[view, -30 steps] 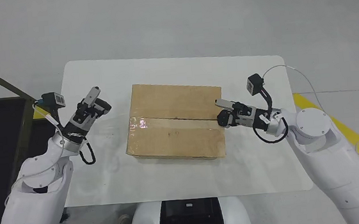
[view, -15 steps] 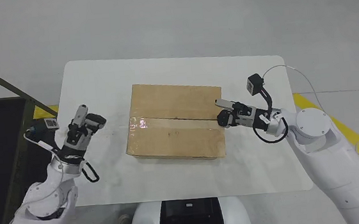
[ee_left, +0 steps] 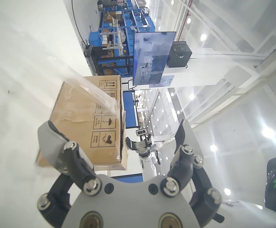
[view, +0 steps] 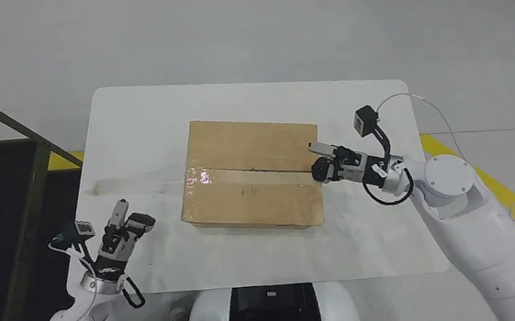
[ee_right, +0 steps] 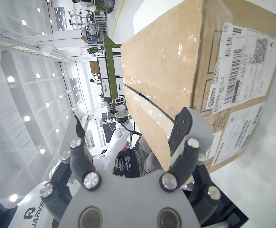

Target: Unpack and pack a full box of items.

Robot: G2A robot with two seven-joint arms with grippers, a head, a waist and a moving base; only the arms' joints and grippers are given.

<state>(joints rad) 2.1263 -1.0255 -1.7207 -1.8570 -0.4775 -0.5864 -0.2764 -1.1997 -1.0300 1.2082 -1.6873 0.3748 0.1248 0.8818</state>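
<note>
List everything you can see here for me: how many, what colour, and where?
table: one, white, under everything.
cardboard box: one, brown, flaps closed, in the middle of the table.
clear tape: one strip, see-through, trailing from the box's end on the left arm's side.
labels: at least two, white, on the box's end facing the right arm.
black panel: one, in an olive-green frame, beside the table on the left arm's side.
left gripper: one, black and grey, open, over the table's edge, apart from the box.
right gripper: one, black and grey, open, at the box's end by the top seam.
</note>
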